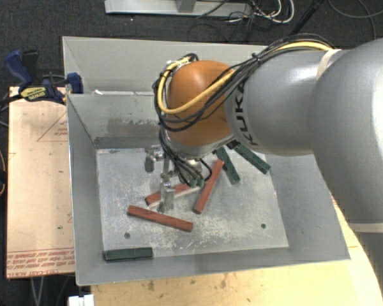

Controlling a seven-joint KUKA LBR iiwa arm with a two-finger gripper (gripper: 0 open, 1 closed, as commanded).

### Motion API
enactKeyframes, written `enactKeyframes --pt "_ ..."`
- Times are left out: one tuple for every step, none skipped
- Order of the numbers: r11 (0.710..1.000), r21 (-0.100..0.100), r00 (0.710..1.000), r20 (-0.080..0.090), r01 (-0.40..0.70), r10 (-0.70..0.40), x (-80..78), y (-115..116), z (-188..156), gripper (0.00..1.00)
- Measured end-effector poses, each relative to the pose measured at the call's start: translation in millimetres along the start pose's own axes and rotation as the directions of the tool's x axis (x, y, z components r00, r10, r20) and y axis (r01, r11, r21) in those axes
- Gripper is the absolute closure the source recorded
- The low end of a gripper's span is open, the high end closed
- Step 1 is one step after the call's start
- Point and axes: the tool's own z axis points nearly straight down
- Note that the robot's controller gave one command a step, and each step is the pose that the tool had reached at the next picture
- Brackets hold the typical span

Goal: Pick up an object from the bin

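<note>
My gripper (166, 195) hangs below the orange wrist cover near the middle of the bin, its metal fingers pointing down at the floor. Right under them lies a short reddish-brown stick (154, 199), partly hidden by the fingers. A longer reddish-brown stick (160, 218) lies flat just in front of it. Another reddish-brown stick (209, 187) lies slanted to the right of the gripper. I cannot see whether anything is between the fingers.
Dark green sticks (250, 157) lie at the right, partly under the arm. One more dark green stick (127, 254) rests by the bin's front left edge. The arm covers the bin's back right part.
</note>
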Motion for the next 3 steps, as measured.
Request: enactKeyframes --pt "0.995 -0.002 0.995 0.006 -0.104 0.104 11.1 -0.6 -4.1 0.0" --pt "0.992 -0.001 0.992 -0.004 -0.128 0.128 13.9 -26.4 65.2 0.0" --pt "0.984 -0.001 0.984 0.001 -0.18 0.18 22.6 -18.0 59.8 1.0"
